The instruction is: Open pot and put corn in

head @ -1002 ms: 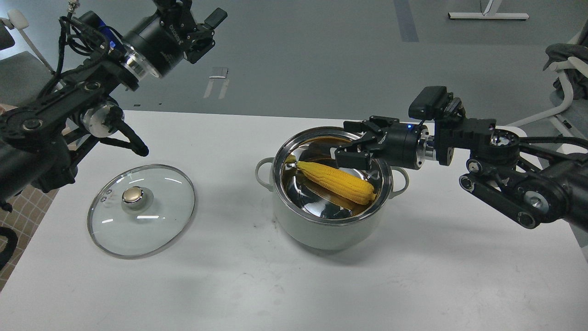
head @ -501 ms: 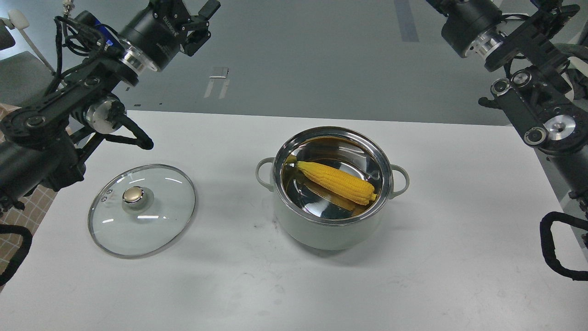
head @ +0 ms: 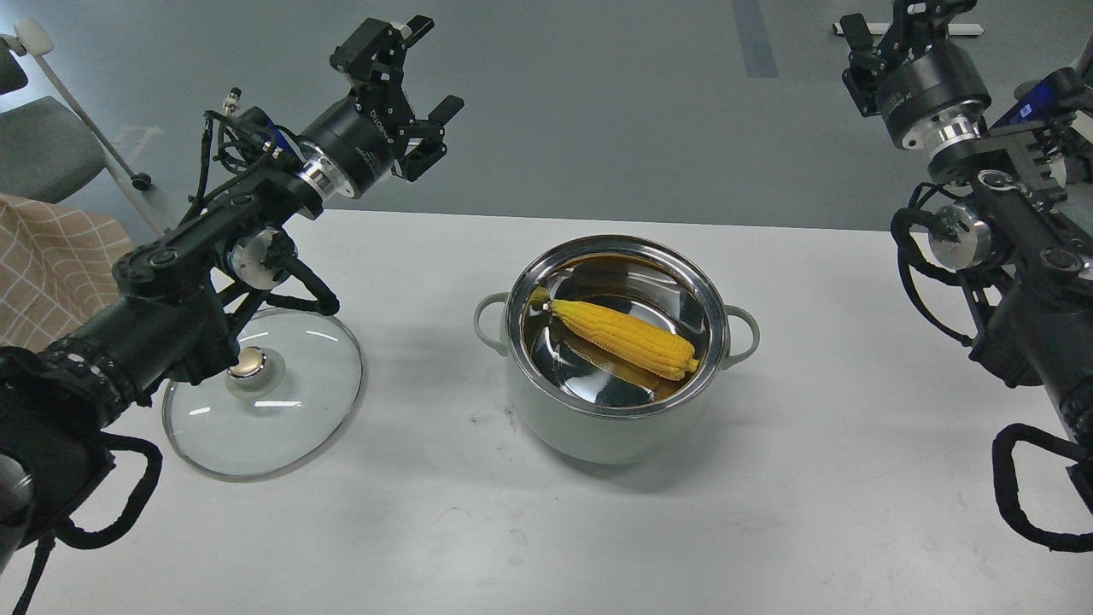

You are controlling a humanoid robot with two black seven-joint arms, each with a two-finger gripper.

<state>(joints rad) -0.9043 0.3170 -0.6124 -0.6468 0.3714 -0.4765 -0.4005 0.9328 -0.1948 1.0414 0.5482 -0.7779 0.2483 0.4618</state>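
Observation:
The pale grey-green pot point(head: 610, 431) stands uncovered in the middle of the white table point(head: 854, 495). The yellow corn point(head: 623, 335) lies slanted inside it on the steel bottom, pointed end to the left. My left gripper point(head: 424, 70) is open and empty, raised beyond the table's far edge, up and left of the pot. My right gripper point(head: 897, 19) is raised at the top right, far from the pot. Its fingers are spread and empty, and partly cut off by the frame's top edge.
The glass lid point(head: 290, 418) with its brass-coloured knob point(head: 248, 364) lies flat on the table left of the pot, partly under my left arm. A checkered cloth point(head: 43, 256) and a grey chair point(head: 43, 145) are off the table at the left.
My right gripper has left the pot's rim and risen to the top right, leaving the corn in the pot. My left arm has swung right and now overlaps the lid.

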